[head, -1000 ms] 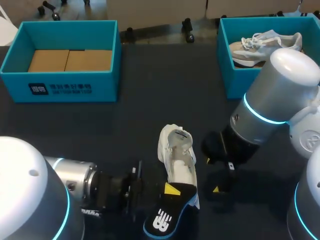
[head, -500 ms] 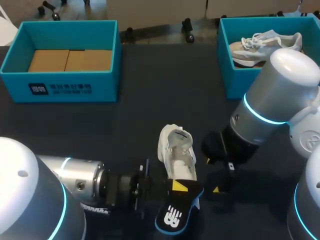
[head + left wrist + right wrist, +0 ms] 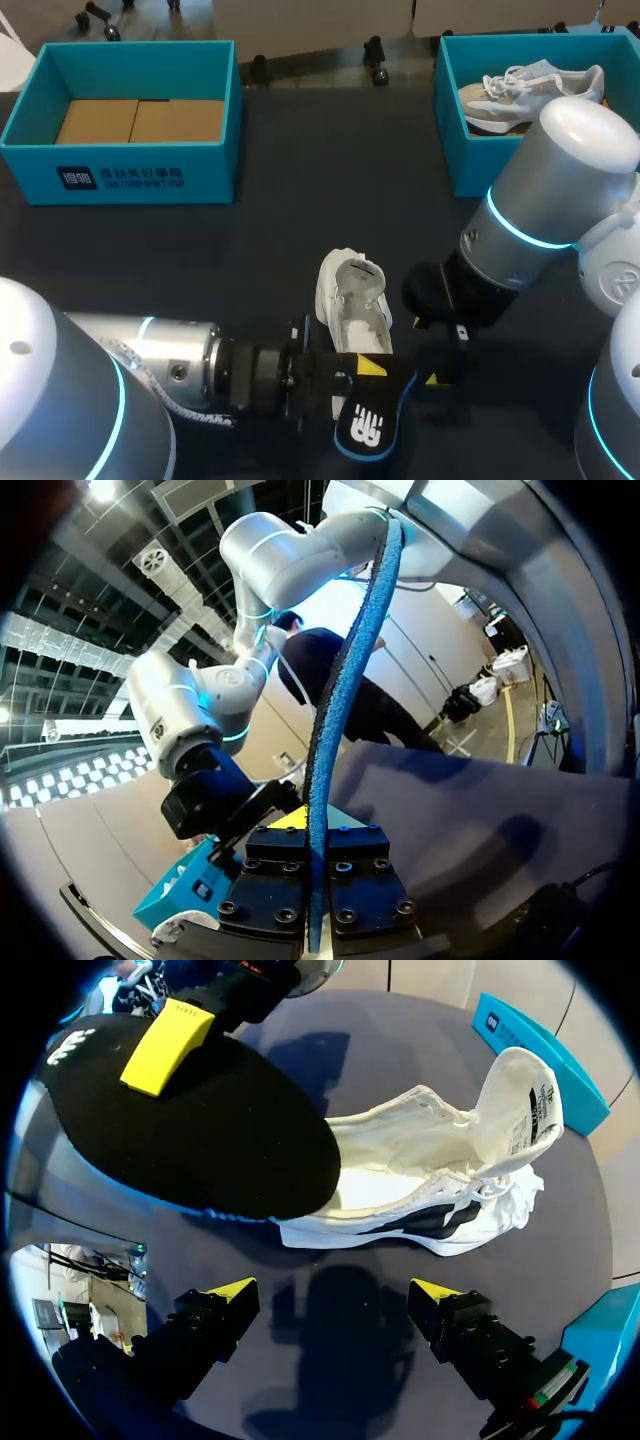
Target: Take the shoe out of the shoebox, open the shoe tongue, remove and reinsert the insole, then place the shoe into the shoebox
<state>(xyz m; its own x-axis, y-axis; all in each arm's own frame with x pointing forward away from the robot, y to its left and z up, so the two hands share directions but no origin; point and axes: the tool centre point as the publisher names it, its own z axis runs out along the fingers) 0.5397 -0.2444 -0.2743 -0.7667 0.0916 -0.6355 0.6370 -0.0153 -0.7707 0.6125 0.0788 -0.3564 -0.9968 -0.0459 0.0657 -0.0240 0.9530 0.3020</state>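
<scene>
The teal cardboard shoebox lined with brown card (image 3: 120,110) stands at the far left of the dark table (image 3: 300,200), well apart from the work. Nearer the middle, the left gripper (image 3: 310,875) has its fingers pressed against both faces of the thin black foam insole with a blue rim (image 3: 368,428) and holds it above the near end of the shoe. The insole bows along its length, so I judge it light and floppy. It is best pinched near one end and fed in by the other.

The white low-cut sneaker (image 3: 355,305) lies on the table, its tongue folded up and its mouth open. It looks light and soft-walled and is likely to slide if pushed. The firmer heel collar seems the place to brace it.

The right gripper (image 3: 332,1295) hangs just beside the sneaker, its fingers spread and empty. At the far right, a second teal box (image 3: 455,120) holds another pale shoe.
</scene>
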